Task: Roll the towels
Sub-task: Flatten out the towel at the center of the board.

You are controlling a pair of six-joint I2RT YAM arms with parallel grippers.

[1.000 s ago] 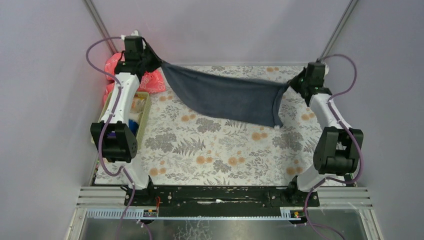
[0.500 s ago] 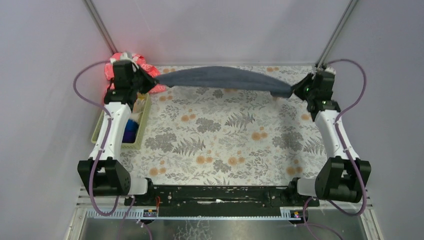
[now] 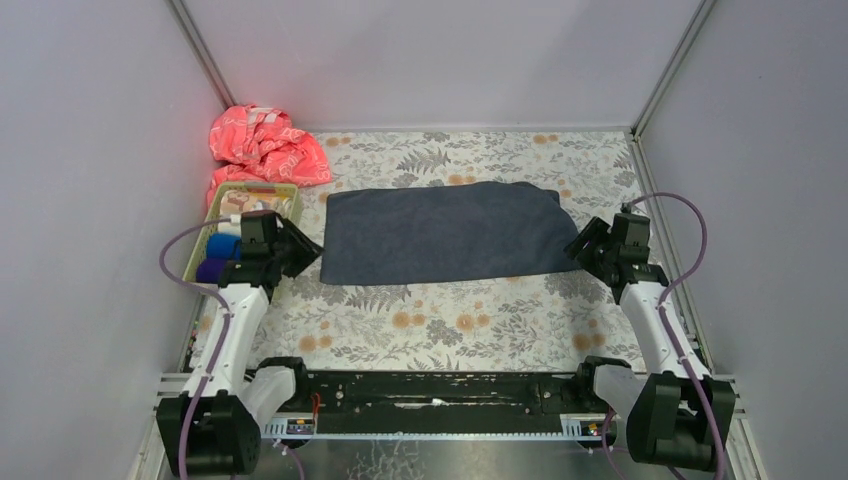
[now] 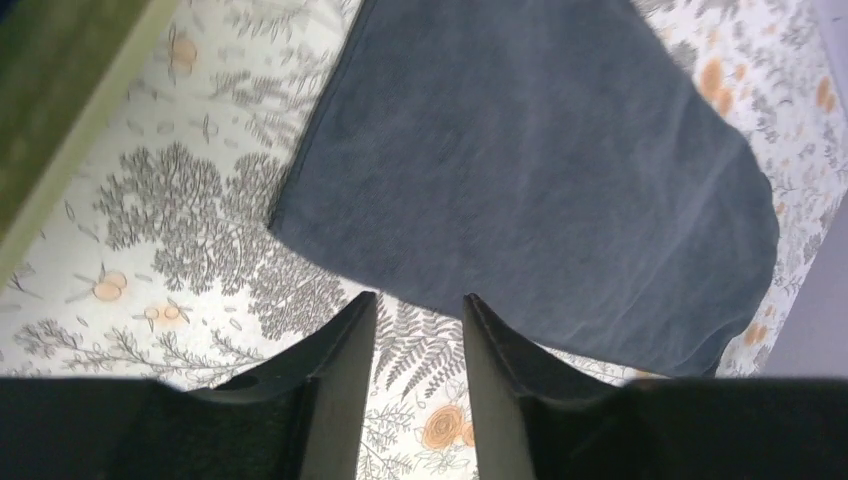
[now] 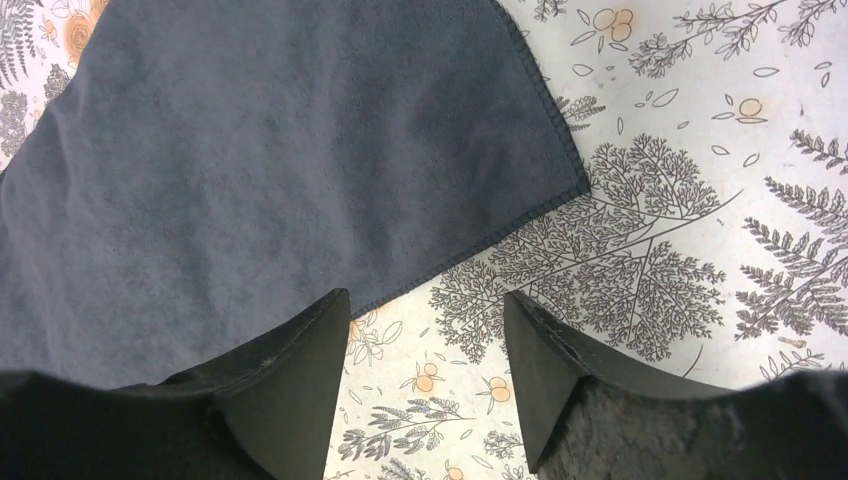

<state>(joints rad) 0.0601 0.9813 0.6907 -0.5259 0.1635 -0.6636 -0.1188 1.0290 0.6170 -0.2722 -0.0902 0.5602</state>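
- Currently both arms are folded low, elbows near their bases, forearms reaching forward over the bench (image 3: 450,345).
- Left end effector (image 3: 300,250) (image 4: 420,300) is angled down at the near-left corner of the dark grey-blue towel (image 3: 440,232) (image 4: 540,170). Its black fingers (image 4: 335,390) stand a narrow gap apart with only the bench print between them, so it grips nothing.
- Right end effector (image 3: 585,248) (image 5: 425,295) is angled down at the towel's near-right corner (image 5: 250,160). Its black wedge-shaped fingers (image 5: 290,380) are spread wider and hold nothing.
- Towel: soft matte short-pile cloth, roughly rectangular. It lies flat and spread out mid-bench, long side running left to right, free of both end effectors. A stitched hem shows along the edge in the right wrist view.
- Floral-print covering (image 3: 400,290) over the bench: grey ferns and leaves, orange blossoms, pale ground.
- Yellow-green plastic basket (image 3: 252,187) at the left edge, just beside the left wrist. A blue roll (image 3: 222,243) and a purple roll (image 3: 209,270) sit in it, partly hidden by the arm.
- Coral-pink cloth (image 3: 262,145) with a pale pattern is crumpled in the far-left corner behind the basket.
- Purple cables (image 3: 690,215) loop off each arm.
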